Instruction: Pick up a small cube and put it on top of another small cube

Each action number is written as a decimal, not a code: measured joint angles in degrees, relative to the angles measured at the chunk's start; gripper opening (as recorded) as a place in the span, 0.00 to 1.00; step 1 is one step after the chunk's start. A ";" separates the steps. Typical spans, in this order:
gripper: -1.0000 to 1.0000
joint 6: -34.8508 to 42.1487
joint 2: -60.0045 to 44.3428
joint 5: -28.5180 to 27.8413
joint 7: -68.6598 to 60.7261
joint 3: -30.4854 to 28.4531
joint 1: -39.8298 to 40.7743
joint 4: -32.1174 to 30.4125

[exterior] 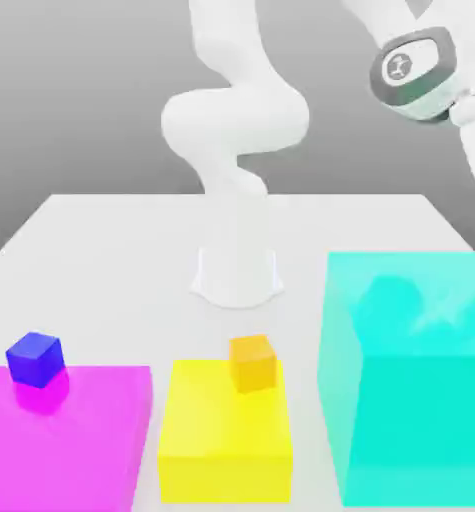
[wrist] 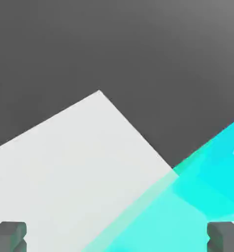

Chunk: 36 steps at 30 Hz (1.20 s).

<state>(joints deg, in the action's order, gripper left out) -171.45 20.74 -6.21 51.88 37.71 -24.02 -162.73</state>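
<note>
The small cube is visible in the exterior view. Another small cube, the dark-blue one [exterior: 34, 359], rests on the far corner of a flat magenta block [exterior: 76, 440] at the exterior view's left. My arm's wrist [exterior: 413, 68] hangs high at the exterior view's upper right, above the big cyan block [exterior: 411, 400]. In the hand view my gripper [wrist: 117, 238] is open, its two grey fingertips [wrist: 8, 237] standing wide apart with nothing between them, over the edge of the cyan block [wrist: 187, 211] and the white table [wrist: 64, 167].
A small orange cube [exterior: 252, 362] sits on a yellow block [exterior: 221, 440] in the middle front. The arm's white base [exterior: 237, 270] stands at the table's centre. The tall cyan block takes up the exterior view's right front. The table's corner and edges [wrist: 100, 92] border dark floor.
</note>
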 joint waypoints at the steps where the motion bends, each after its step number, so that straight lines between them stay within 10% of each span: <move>1: 0.50 -0.78 -1.72 1.13 0.73 0.38 -1.59 -1.27; 15: 0.50 4.97 -16.35 14.16 17.99 -4.50 2.05 -6.63; 23: 0.50 -6.26 -32.44 -13.63 38.99 -32.68 -16.76 -3.45; 24: 0.00 -7.67 -34.03 -13.50 39.03 -35.44 -19.64 -3.18; 32: 0.00 -6.84 -32.88 -12.83 38.48 -34.56 -18.92 -3.43; 36: 0.00 -0.88 -25.16 -0.74 29.53 -26.15 -13.67 -5.21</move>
<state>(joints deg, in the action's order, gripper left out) -172.34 -4.42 -6.95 81.42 11.55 -37.68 -167.95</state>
